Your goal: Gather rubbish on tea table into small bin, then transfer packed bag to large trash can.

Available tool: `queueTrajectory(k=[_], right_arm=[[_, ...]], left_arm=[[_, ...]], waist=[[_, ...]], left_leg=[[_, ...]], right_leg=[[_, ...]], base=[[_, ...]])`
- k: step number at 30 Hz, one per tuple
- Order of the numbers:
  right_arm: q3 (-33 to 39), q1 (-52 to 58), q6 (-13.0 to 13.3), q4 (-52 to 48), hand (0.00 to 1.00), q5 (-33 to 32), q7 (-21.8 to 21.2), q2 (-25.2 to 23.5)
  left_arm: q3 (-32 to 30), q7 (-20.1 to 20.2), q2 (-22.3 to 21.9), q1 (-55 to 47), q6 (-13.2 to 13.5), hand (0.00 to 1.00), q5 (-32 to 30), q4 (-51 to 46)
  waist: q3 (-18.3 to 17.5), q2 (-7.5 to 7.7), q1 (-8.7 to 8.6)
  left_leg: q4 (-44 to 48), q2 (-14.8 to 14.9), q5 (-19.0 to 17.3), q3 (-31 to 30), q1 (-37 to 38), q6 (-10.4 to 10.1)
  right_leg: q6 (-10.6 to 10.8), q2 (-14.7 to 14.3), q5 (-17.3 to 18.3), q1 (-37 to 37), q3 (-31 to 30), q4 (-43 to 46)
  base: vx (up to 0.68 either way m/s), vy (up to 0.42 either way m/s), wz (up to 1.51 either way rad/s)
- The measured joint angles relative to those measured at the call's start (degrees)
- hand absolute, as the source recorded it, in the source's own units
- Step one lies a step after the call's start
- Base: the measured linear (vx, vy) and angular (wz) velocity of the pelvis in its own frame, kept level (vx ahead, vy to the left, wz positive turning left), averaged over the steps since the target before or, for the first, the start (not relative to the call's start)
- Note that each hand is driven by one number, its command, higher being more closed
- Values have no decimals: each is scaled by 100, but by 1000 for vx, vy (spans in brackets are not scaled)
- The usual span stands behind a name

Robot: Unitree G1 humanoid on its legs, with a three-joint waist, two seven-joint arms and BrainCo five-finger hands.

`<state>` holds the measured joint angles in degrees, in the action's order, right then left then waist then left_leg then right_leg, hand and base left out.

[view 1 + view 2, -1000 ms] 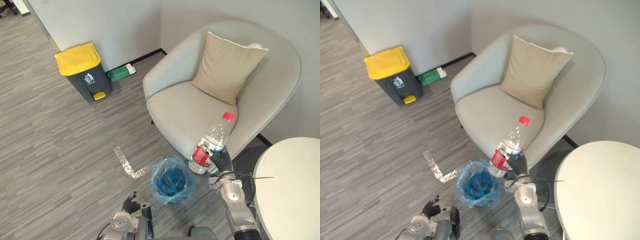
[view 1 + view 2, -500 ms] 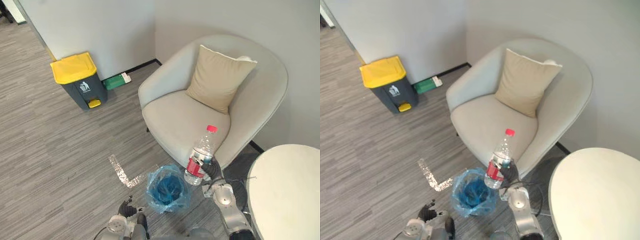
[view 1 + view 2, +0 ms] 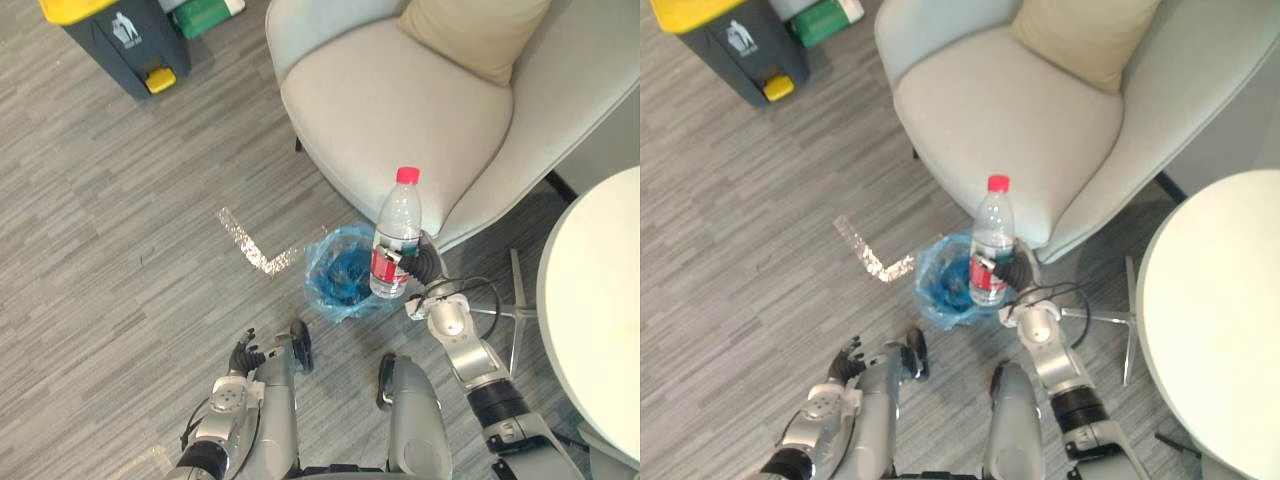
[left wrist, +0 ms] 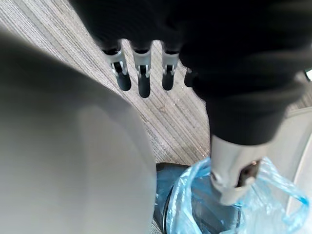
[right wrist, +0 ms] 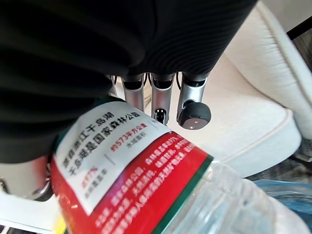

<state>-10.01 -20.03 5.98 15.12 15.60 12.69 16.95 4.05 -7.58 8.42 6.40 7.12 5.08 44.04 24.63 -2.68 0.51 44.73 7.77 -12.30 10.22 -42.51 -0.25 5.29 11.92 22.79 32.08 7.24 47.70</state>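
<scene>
Since a second earlier the robot's head had dipped, sliding the whole scene up. Measured against the bin, the clear plastic water bottle (image 3: 393, 235) with its red cap and label had come in from beside the bin. It now stood upright over the right edge of the bag.

From the left eye, the right hand (image 3: 424, 268) was clamped round the bottle's lower body, by the label. The small round bin lined with a blue plastic bag (image 3: 335, 290) sat on the grey floor just beside the pale grey armchair (image 3: 400, 110). I couldn't make out any rubbish inside it. The dark grey trash can with a yellow lid (image 3: 100, 35) stood well apart, lid down. The round white counter (image 3: 600, 300) was at the right, and the left hand (image 3: 245, 352) hung low.

From the right eye, the bottle's base overlapped the bag's edge.

At the left wrist, the fingers (image 4: 141, 80) hung straight and relaxed, holding nothing, with the bag near.

At the right wrist, fingers (image 5: 161, 97) curled behind the label.

The bottle looked nearly empty, so I judged it light, thin-walled, smooth and easily crushed. The labelled middle seemed the sensible place to hold it.
</scene>
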Motion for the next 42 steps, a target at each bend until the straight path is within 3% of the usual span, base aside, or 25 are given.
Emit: queueTrajectory(k=[6,9,16,23,34,35,42], right_arm=[[-177,-716,8,0,100,-5,133,233],[-180,-1074,10,-3,100,-4,197,414],[-209,-1580,13,-76,100,20,375,830],[-369,-2119,-1,307,100,234,558,1068],[-604,-2545,-72,882,100,227,563,1138],[-603,-2548,-82,887,0,227,575,1141],[-587,-2479,-157,1090,0,237,609,1055]], left_arm=[[-307,-20,-34,444,19,0,84,-140],[-376,-118,-90,696,96,0,144,-440],[-552,-233,-118,948,246,0,405,-1095],[-603,-243,-97,1094,388,0,530,-1495],[-571,-250,-82,1106,499,0,732,-1670],[-566,-256,-81,1106,499,0,743,-1667],[-518,-355,-77,1113,500,0,751,-1667]], waist=[[103,7,97],[217,23,241],[342,56,326],[404,62,330],[406,64,368],[406,64,368],[405,64,371]], left_leg=[[484,-13,55,-15,-1050,160],[712,-14,80,-21,-1638,211],[1003,-40,149,-18,-2723,303],[1002,-94,266,-5,-3325,376],[899,-138,322,27,-3583,348],[890,-141,331,17,-3583,333],[770,-162,409,-30,-3582,290]], right_leg=[[45,118,54,1069,-57,656],[51,157,106,1706,-118,1012],[50,262,164,2833,-176,1481],[61,337,175,3482,-198,1616],[45,405,201,3809,-203,1649],[37,410,205,3805,-186,1648],[23,408,206,3803,-128,1609]], base=[[-85,32,6],[-97,-21,5],[-67,-47,5],[-41,-73,7],[-28,-43,4],[-34,-22,5],[-45,-19,4]])
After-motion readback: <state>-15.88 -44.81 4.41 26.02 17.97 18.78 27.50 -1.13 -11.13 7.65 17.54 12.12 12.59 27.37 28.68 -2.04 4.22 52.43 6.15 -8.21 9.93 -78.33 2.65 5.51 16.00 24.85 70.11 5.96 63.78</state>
